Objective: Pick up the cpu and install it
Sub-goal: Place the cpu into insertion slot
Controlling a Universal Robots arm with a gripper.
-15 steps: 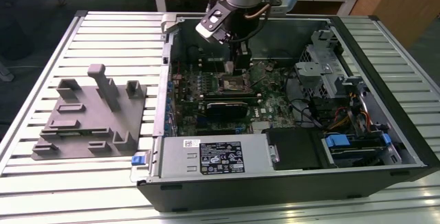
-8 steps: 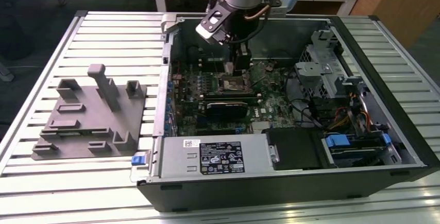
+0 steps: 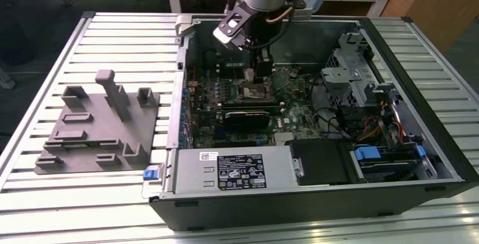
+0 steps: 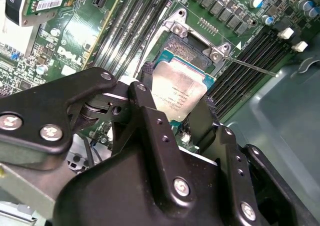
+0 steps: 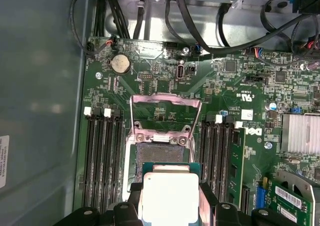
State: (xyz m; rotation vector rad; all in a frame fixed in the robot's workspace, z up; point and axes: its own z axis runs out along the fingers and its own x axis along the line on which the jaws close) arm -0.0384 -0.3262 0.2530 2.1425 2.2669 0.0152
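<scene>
The cpu (image 4: 178, 91) is a small square chip with a pale silver top and a green rim. It sits between the two black fingers (image 4: 148, 101) of my gripper (image 4: 176, 108), which is shut on it. Its silver top (image 5: 167, 196) faces the first wrist camera, and the gripper (image 5: 169, 202) clamps two opposite edges. It hangs just above the open cpu socket (image 5: 156, 153), whose metal load plate (image 5: 165, 113) is flipped up. Seen from outside, the gripper (image 3: 262, 74) reaches down into the open computer case (image 3: 419, 109) over the socket (image 3: 253, 91).
Memory slots (image 5: 102, 161) flank the socket on both sides, with a thin lever (image 4: 250, 65) beside it. A black card (image 3: 247, 115) lies just in front of the socket. Cables and drive cages (image 3: 367, 92) crowd the exterior view's right. A grey moulded tray (image 3: 97, 126) stands outside the case.
</scene>
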